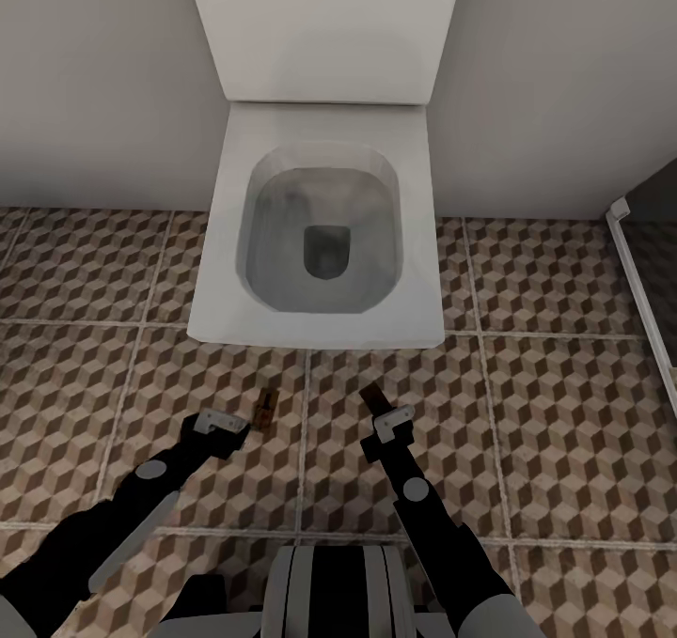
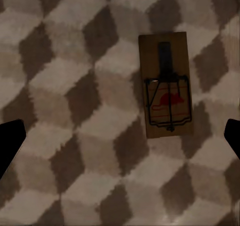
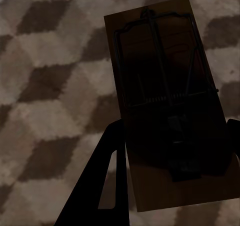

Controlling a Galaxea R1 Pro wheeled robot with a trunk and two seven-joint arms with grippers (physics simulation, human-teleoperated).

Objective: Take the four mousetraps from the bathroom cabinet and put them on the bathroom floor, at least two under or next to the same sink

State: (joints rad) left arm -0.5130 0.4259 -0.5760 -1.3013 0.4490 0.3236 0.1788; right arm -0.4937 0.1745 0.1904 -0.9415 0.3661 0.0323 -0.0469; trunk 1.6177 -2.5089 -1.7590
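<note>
Mousetrap (image 1: 266, 409) flat on floor (image 1: 545, 412), long axis toward toilet (image 1: 320, 243) — left fingers (image 2: 10, 141) spread, right fingers (image 3: 107, 186) clamping second trap (image 3: 170, 106).

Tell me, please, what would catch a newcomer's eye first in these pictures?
The white toilet dominates the head view, its bowl open against the grey wall, standing on the cube-patterned bathroom floor. In front of it, one mousetrap lies flat on the tiles beside the open left gripper. The right gripper holds a second mousetrap above the floor, close in the right wrist view.
</note>
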